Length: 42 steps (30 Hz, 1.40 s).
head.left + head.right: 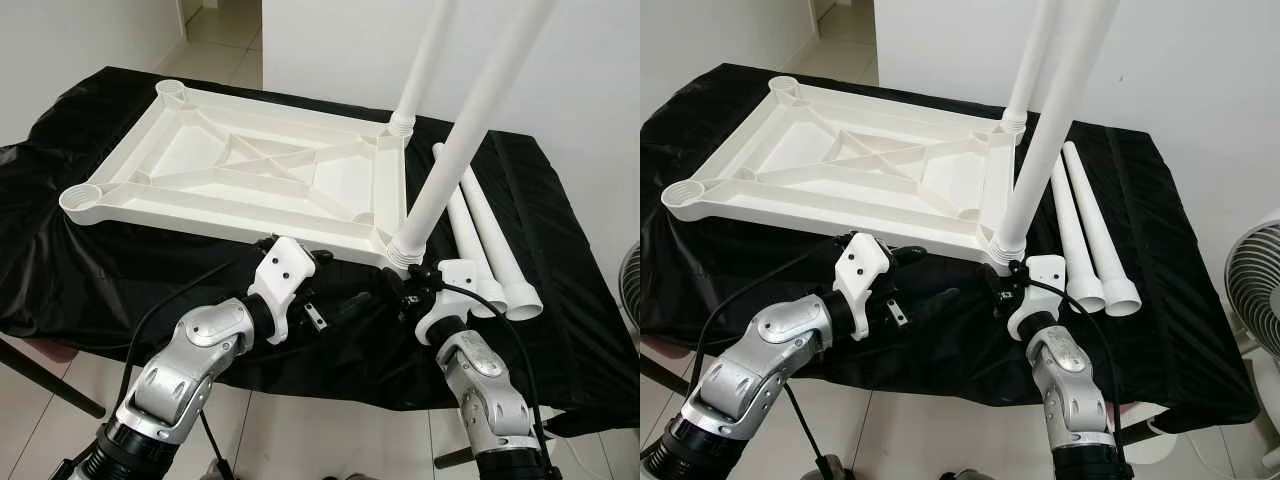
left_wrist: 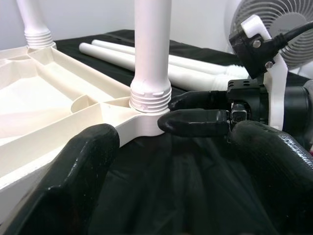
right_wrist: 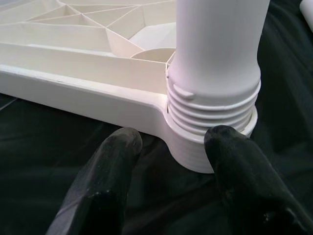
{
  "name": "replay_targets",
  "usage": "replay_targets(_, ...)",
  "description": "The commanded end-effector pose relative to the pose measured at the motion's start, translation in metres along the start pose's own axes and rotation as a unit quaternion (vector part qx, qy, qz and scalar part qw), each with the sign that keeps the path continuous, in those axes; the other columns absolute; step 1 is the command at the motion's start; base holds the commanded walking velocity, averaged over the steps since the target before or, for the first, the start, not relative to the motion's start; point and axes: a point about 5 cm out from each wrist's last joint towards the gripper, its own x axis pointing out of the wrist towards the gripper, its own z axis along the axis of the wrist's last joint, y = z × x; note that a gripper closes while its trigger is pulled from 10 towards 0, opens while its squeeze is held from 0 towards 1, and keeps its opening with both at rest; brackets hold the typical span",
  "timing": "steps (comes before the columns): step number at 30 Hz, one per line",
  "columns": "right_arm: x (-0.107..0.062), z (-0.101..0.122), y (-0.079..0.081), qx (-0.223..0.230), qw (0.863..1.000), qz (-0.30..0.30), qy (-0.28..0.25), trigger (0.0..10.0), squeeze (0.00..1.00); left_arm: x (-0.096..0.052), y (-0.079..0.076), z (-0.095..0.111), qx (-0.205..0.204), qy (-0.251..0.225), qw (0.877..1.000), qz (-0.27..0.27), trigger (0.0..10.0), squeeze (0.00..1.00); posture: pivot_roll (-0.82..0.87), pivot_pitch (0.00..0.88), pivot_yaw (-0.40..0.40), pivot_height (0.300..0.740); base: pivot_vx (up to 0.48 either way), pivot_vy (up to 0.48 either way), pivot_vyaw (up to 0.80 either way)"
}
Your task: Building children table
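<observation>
The white table top (image 1: 250, 170) lies upside down on a black cloth (image 1: 560, 300). Two white legs stand in its right-hand corners: the near leg (image 1: 455, 150) and the far leg (image 1: 425, 60). The near leg's threaded end sits in the corner socket (image 3: 195, 152). My right gripper (image 3: 171, 166) is open at the base of that socket, one finger in front of the table top's rim and the other against the socket's front. My left gripper (image 2: 166, 196) is open low over the cloth just left of that corner, pointing at it with nothing between its fingers.
Two loose white legs (image 1: 490, 240) lie side by side on the cloth right of the table top. The left corner sockets (image 1: 80, 195) (image 1: 172, 90) hold no legs. A white fan (image 1: 1250, 290) stands on the floor at the right.
</observation>
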Motion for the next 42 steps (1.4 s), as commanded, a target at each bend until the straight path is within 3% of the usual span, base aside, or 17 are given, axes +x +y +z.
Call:
replay_targets(1,0.003,0.001,-0.008,0.003,1.000,-0.003,0.000,10.0,0.00,0.000,0.003,-0.003,0.003,0.004,1.000,0.021,10.0,0.00,0.15,0.088,-0.067,0.740,0.000,0.000,0.00)
replay_targets(9,0.010,0.009,-0.024,0.000,1.000,-0.021,-0.011,10.0,0.00,0.000,0.012,-0.005,-0.016,-0.008,0.997,0.078,10.0,0.00,0.16,0.087,-0.070,0.740,0.000,0.000,0.00)
replay_targets(12,0.014,0.014,-0.032,-0.002,0.999,-0.031,-0.029,10.0,0.00,-0.005,0.030,-0.010,-0.030,-0.010,0.987,0.160,10.0,0.00,0.16,0.083,-0.072,0.740,0.000,0.000,0.00)
replay_targets(14,0.014,0.015,-0.032,-0.006,0.999,-0.031,-0.036,10.0,0.00,-0.006,0.034,-0.011,-0.035,-0.012,0.983,0.180,10.0,0.00,0.16,0.083,-0.072,0.740,0.000,0.000,0.00)
replay_targets(21,0.007,0.017,-0.020,-0.031,0.996,-0.025,-0.075,10.0,0.00,-0.014,0.045,-0.016,-0.068,-0.029,0.965,0.251,10.0,0.00,0.16,0.078,-0.071,0.740,0.000,0.000,0.00)
replay_targets(34,-0.010,0.013,-0.004,-0.069,0.989,-0.035,-0.125,10.0,0.00,-0.024,0.047,-0.026,-0.068,-0.052,0.942,0.324,10.0,0.00,0.15,0.072,-0.069,0.740,0.000,0.000,0.00)
replay_targets(42,-0.015,0.009,-0.003,-0.071,0.989,-0.041,-0.126,10.0,0.00,-0.032,0.046,-0.030,-0.061,-0.062,0.929,0.360,10.0,0.00,0.16,0.085,-0.071,0.740,0.000,0.000,0.00)
